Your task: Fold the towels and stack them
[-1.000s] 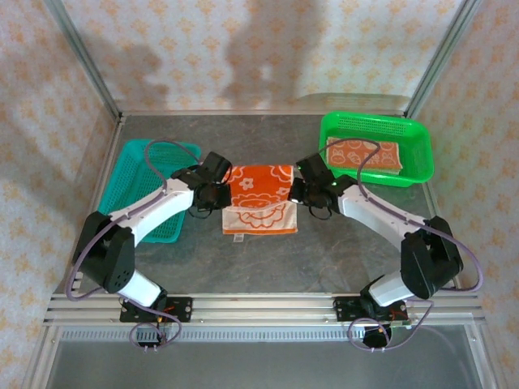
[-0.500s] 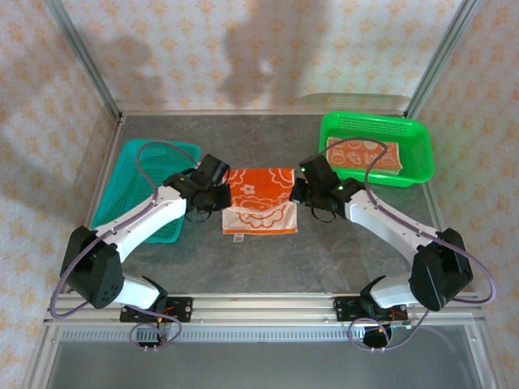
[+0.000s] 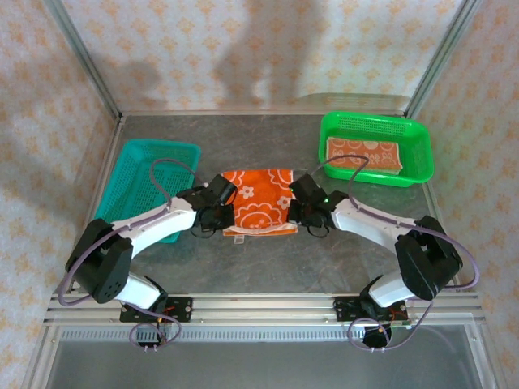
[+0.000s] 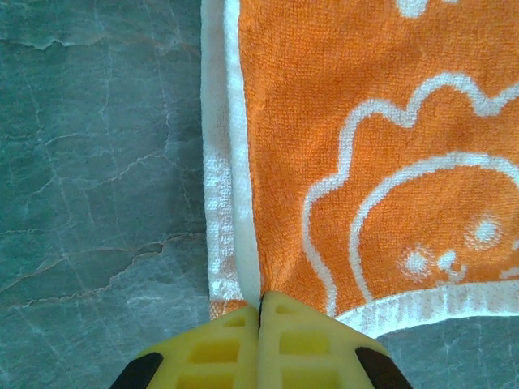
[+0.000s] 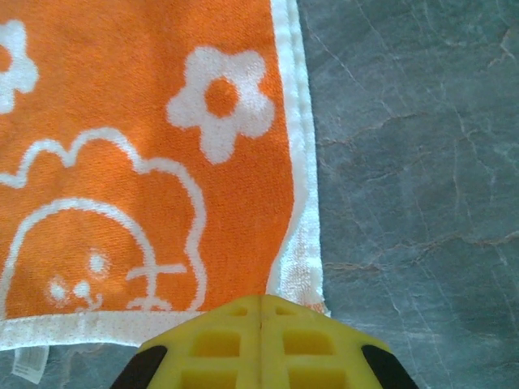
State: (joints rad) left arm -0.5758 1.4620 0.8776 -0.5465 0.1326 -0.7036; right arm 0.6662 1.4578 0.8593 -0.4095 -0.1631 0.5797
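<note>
An orange towel [image 3: 259,201] with white cartoon patterns lies doubled over in the middle of the table. My left gripper [image 3: 220,214] is shut on its near left corner, and my right gripper [image 3: 299,213] is shut on its near right corner. In the left wrist view the yellow fingertips [image 4: 261,300] pinch the upper layer of the towel [image 4: 365,162], with the white border of the lower layer showing to the left. The right wrist view has the fingertips [image 5: 261,301] pinching the towel [image 5: 146,121] at its white-edged corner. Another folded orange towel [image 3: 363,154] lies in the green basket.
A green mesh basket [image 3: 413,134] stands at the back right. A teal mesh basket [image 3: 146,178] stands at the left, beside my left arm. Grey stone tabletop [image 3: 324,259] lies bare in front of the towel. Metal frame posts and patterned walls enclose the table.
Both grippers have moved toward the near edge, carrying the towel's raised edge over the lower part. The towel now lies doubled and shows less of its pale lower part.
</note>
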